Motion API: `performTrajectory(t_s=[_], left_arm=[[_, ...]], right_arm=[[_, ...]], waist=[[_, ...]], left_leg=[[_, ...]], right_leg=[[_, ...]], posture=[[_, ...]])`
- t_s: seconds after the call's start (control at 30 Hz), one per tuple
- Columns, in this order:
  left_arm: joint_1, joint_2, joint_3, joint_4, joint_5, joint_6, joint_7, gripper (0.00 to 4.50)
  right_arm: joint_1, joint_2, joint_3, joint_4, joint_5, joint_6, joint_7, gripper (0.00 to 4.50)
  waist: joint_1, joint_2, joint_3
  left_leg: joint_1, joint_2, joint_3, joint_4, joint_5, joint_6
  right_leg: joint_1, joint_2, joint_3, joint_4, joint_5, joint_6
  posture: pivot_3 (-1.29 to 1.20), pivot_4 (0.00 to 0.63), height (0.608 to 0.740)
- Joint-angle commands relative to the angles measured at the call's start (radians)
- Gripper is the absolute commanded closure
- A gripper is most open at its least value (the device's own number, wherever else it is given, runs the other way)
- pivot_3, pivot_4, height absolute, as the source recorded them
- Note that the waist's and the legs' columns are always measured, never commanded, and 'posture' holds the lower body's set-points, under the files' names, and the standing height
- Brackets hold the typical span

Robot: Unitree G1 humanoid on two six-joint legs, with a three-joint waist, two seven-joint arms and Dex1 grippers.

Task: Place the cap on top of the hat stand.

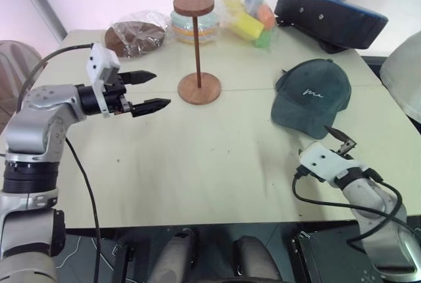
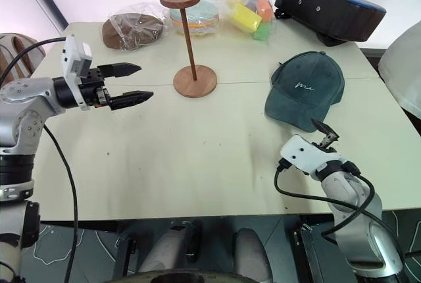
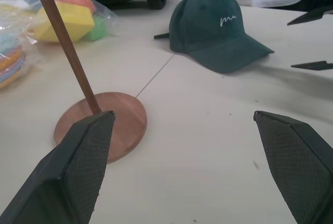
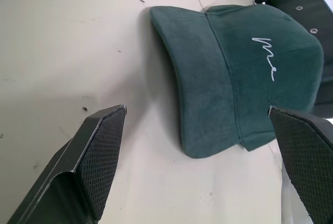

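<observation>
So the right gripper has its two black fingers spread about as wide as they go, nothing between them, hovering low over the tabletop near its right edge. In the right wrist view the brim of the cap sits right out in front of the gap between those fingers, close but not touching them. The cap is dark teal-green with small white script on the front, lying flat on the right half of the tabletop, brim pointing toward the near edge.

The left gripper is also spread wide and empty, held up above the left half of the tabletop and aimed across toward the middle. Its fingertips are near the hat stand but clearly apart from it. The stand is upright around the middle of the tabletop, a bit toward the far edge: round flat base, thin rod, small top disc with nothing on it. Cap and stand are well apart.

Along the far edge there's a brown disc in clear plastic toward the left corner, a bag of colourful stuff behind the stand, and a dark padded case toward the right corner.
</observation>
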Motion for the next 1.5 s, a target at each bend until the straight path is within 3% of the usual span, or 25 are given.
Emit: performTrajectory(t_s=[0.03, 0.5, 1.0, 1.5], left_arm=[[0.001, 0.015, 0.042, -0.037, -0.018, 0.000, 0.008, 0.00], [0.048, 0.038, 0.076, -0.107, -0.039, 0.027, 0.042, 0.00], [0.084, 0.056, 0.098, -0.151, -0.057, 0.052, 0.068, 0.00], [0.084, 0.061, 0.099, -0.152, -0.060, 0.054, 0.077, 0.00]], right_arm=[[-0.050, -0.029, 0.002, 0.041, -0.036, -0.034, -0.005, 0.06], [-0.155, -0.065, 0.042, 0.273, -0.098, -0.103, -0.033, 0.06], [-0.261, -0.063, 0.045, 0.526, -0.107, -0.190, -0.169, 0.06], [-0.324, -0.054, 0.059, 0.632, -0.091, -0.228, -0.194, 0.06]], waist=[[0.001, 0.000, 0.000], [0.001, 0.000, 0.000], [0.001, 0.000, 0.000], [0.000, 0.000, 0.000]], left_leg=[[0.000, 0.000, 0.000, 0.000, 0.000, 0.000], [0.000, 0.000, 0.000, 0.000, 0.000, 0.000], [0.000, 0.000, 0.000, 0.000, 0.000, 0.000], [0.000, 0.000, 0.000, 0.000, 0.001, -0.001]], right_leg=[[0.000, 0.000, 0.000, 0.000, 0.000, 0.000], [0.000, 0.000, 0.000, 0.000, 0.000, 0.000], [0.000, 0.000, 0.000, 0.000, 0.000, 0.000], [0.001, 0.000, 0.000, 0.000, 0.000, 0.000]], posture=[[0.00, 0.150, 0.740], [0.00, 0.150, 0.740], [0.00, 0.150, 0.740], [0.00, 0.150, 0.740]])
